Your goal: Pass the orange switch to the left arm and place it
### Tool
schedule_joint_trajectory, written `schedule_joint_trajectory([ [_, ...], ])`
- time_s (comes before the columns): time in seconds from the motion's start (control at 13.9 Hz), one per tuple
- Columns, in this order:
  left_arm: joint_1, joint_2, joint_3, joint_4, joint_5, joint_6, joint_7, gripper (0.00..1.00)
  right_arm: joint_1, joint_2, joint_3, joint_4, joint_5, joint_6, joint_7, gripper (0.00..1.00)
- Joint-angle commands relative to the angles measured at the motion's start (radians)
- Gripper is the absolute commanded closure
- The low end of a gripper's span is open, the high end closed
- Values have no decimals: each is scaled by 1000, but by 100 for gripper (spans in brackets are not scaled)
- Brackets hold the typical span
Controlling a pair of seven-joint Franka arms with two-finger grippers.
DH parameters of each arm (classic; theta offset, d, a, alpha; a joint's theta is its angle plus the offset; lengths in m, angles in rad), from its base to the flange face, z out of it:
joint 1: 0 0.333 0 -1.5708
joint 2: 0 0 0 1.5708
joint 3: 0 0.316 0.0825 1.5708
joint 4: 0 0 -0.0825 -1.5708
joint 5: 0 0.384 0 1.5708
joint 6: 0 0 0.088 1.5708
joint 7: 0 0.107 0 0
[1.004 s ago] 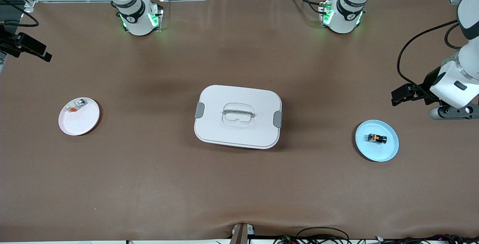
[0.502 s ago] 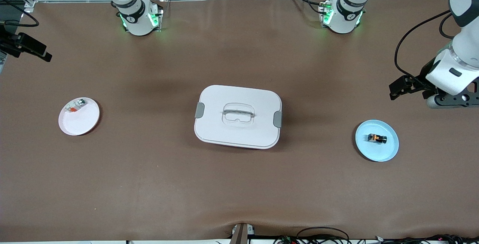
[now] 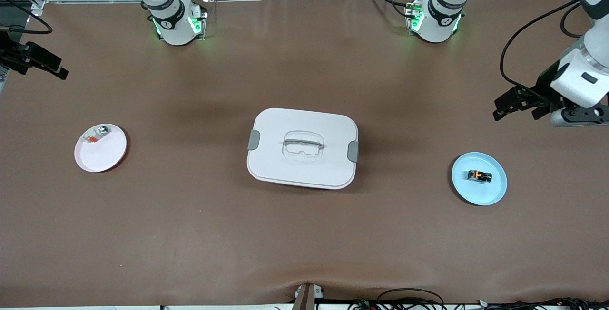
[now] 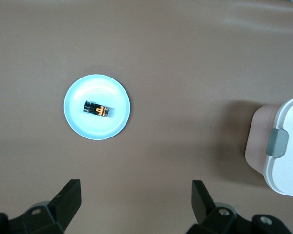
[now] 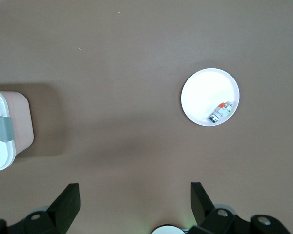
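Note:
The orange switch (image 3: 479, 175) (image 4: 98, 109) lies on its side in a pale blue plate (image 3: 495, 192) (image 4: 78, 124) toward the left arm's end of the table. The white box (image 3: 302, 148) (image 4: 289, 146) (image 5: 0, 131) with grey clips sits mid-table. My left gripper (image 3: 519, 104) (image 4: 135, 187) hangs open and empty over bare table beside the blue plate, apart from it. My right gripper (image 3: 44, 62) (image 5: 134, 190) waits open and empty over the right arm's end of the table.
A pink plate (image 3: 105, 155) (image 5: 202, 95) toward the right arm's end holds a small silver-and-clear piece with a red bit (image 3: 97, 134) (image 5: 220, 111). Both arm bases (image 3: 176, 24) (image 3: 435, 22) stand at the table's back edge. Cables (image 3: 409, 300) lie along the front edge.
The left gripper has drifted away from the blue plate toward the bases' side of the table. The right arm, the switch and the box have stayed put.

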Motion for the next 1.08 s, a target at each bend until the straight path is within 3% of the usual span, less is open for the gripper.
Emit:
schedule_joint_trajectory([
  [0.0, -18, -15, 13, 26, 0, -3, 10, 0, -1, -21, 2, -16, 4, 10, 8, 0],
  [0.43, -11, 17, 7, 110, 13, -121, 10, 0, -5, -21, 0, -26, -1, 10, 5, 0],
  [1.0, -12, 18, 4, 109, 27, -124, 18, 0, -1, -21, 2, -27, -1, 11, 6, 0],
])
